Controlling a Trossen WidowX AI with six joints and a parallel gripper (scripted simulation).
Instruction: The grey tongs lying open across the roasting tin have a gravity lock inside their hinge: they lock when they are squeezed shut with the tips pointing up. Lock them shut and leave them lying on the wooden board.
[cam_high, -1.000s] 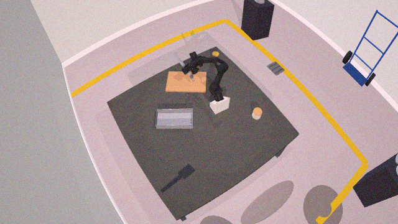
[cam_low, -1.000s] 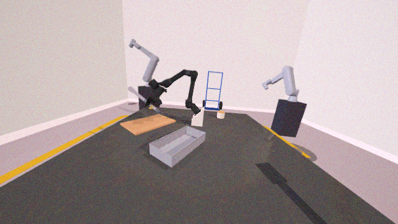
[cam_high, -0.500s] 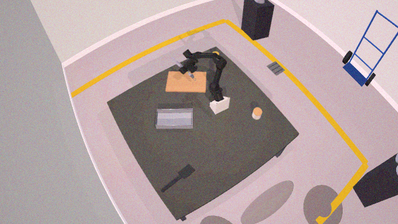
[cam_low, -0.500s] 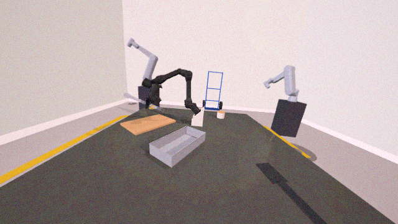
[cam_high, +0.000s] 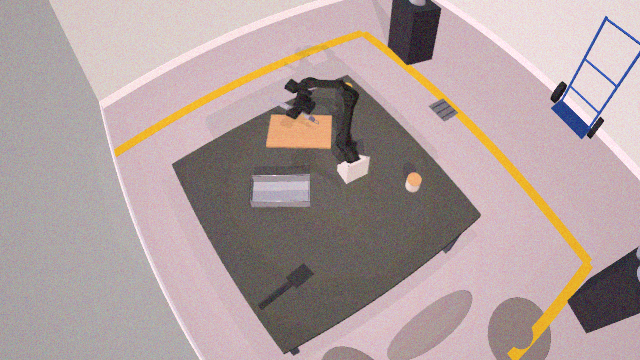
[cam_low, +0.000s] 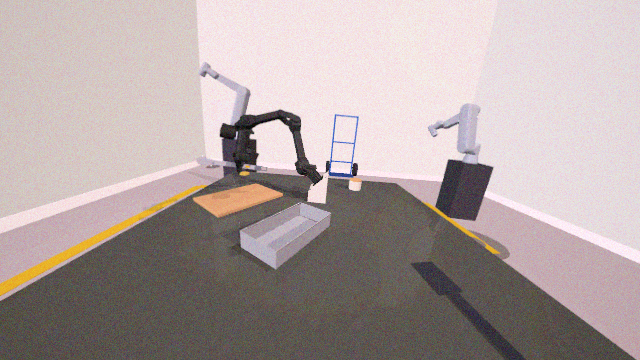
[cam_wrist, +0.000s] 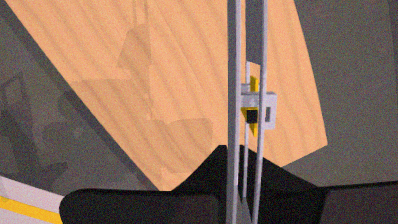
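The grey tongs (cam_high: 314, 119) (cam_low: 205, 161) (cam_wrist: 233, 60) hang above the wooden board (cam_high: 300, 140) (cam_low: 240, 201) (cam_wrist: 190, 50), roughly level, and reach past its far side. My gripper (cam_high: 294, 114) (cam_low: 240, 168) (cam_wrist: 230, 152) is shut on the tongs, high over the board's back edge. In the wrist view the tong arms run nearly parallel, close together. A grey bracket (cam_wrist: 270, 111) with a yellow piece (cam_wrist: 254, 82) sits between and beside them. Whether the lock is engaged cannot be told. The roasting tin (cam_high: 280, 204) (cam_low: 306, 236) holds no tongs.
The arm's white base block (cam_high: 354, 171) (cam_low: 318, 193) stands right of the board. A white cylinder with an orange top (cam_high: 413, 183) (cam_low: 355, 185) is farther right. A dark spatula-shaped thing (cam_high: 300, 276) (cam_low: 435, 280) lies near the front. A small yellow thing (cam_high: 348, 85) (cam_low: 244, 173) is at the back corner.
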